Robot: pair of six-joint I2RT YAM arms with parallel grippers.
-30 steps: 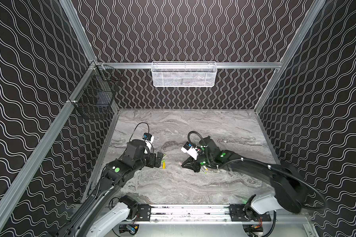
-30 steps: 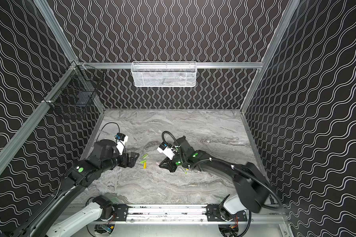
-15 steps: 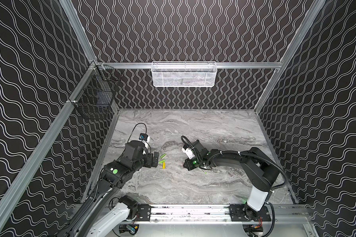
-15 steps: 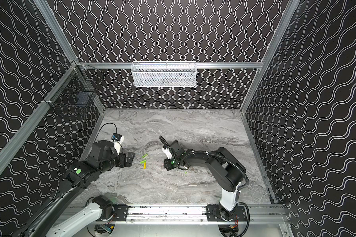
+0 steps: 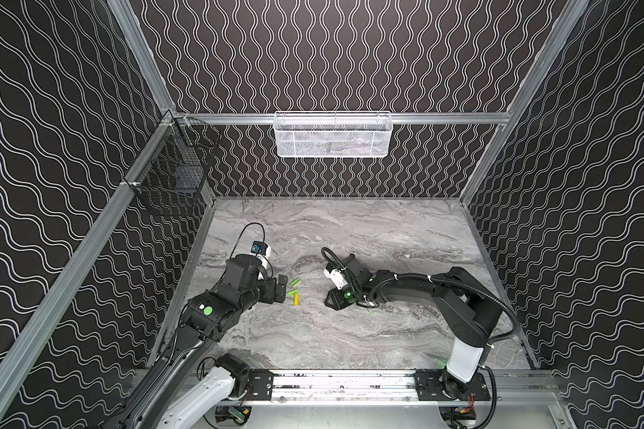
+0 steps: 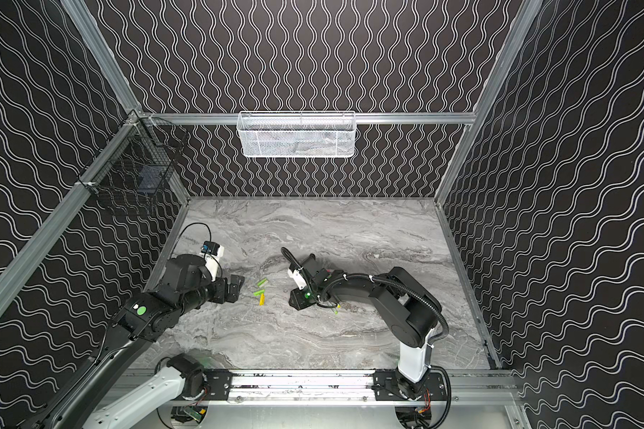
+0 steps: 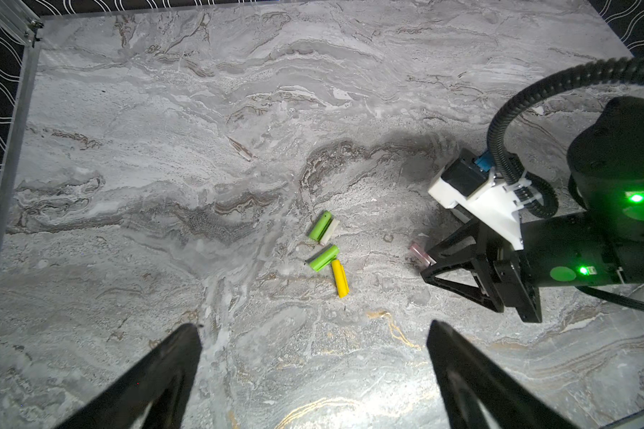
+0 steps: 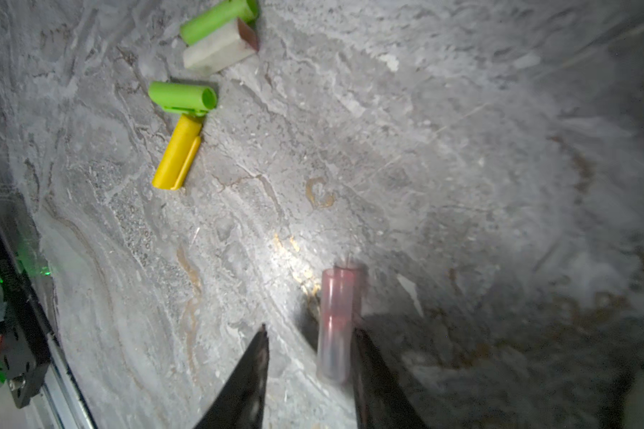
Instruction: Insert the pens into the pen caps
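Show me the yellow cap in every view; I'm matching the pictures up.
In a top view: yellow cap, left of centre.
In a top view: yellow cap, left of centre too.
Left wrist: near the middle.
Right wrist: in view.
Shared landmark: the green cap touching its end.

White basket (image 5: 331,145), black basket (image 5: 172,167), marble tabletop (image 5: 350,230)

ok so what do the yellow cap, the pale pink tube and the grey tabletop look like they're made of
Short yellow clipped pen cap: likely moulded plastic, opaque with a smooth satin finish; the colour is uniform and the clip is moulded on.
Pale pink tubular cap: probably translucent plastic, with a darker core showing through; it is blurred, so the finish is unclear.
Grey veined tabletop: marble-look with a low sheen; stone or printed laminate cannot be told.
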